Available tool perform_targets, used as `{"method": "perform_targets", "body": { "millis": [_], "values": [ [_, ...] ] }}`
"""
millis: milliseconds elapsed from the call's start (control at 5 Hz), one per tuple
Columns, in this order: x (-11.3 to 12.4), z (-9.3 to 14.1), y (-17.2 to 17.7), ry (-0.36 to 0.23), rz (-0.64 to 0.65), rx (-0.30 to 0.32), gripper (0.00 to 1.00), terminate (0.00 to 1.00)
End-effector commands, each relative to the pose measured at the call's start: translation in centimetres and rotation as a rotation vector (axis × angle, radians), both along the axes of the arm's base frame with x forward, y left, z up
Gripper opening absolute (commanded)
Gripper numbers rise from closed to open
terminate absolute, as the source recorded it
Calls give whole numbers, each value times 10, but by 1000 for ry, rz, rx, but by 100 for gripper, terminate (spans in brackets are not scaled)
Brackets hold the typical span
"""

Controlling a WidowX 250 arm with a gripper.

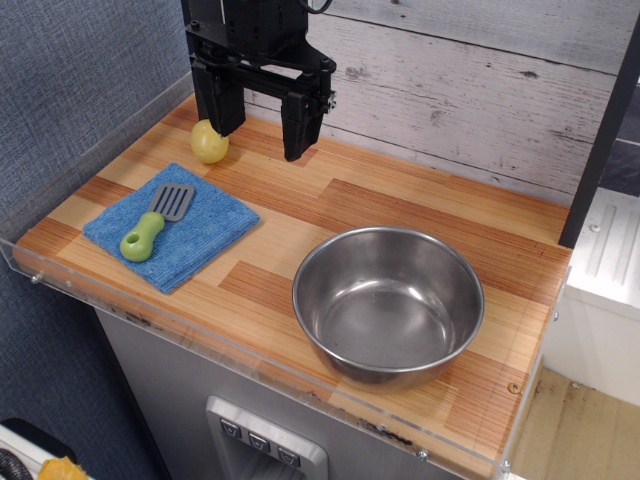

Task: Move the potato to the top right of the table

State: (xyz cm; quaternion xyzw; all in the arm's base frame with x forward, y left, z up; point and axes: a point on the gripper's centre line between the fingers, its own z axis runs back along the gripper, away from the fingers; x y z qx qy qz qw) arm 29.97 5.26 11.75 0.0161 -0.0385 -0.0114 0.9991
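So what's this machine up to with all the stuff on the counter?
A black robot gripper hangs open over the far left of the wooden table, beside a small yellow-green potato that sits on the wood, not yet held. One finger partly hides the potato. Nearer the front, a green-handled spatula lies on a folded blue cloth, and an empty steel bowl stands to the right. The table's far right corner is where the potato should go.

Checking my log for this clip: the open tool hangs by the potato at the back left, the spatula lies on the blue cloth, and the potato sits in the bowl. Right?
One error: the bowl is empty. The potato sits on the table, as observation.image shows. The rest holds: open tool, spatula on the cloth.
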Motion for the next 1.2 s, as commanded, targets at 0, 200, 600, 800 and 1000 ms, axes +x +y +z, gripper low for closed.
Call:
{"method": "perform_targets", "body": {
  "millis": [0,200,600,800,1000],
  "values": [
    [0,0,0,0,0,0,100,0],
    [4,-7,18,25,60,-93,100,0],
    [16,-9,65,-16,154,-110,100,0],
    [29,-18,95,-53,228,-130,100,0],
    [46,-30,114,-58,247,-95,100,0]
  ]
}}
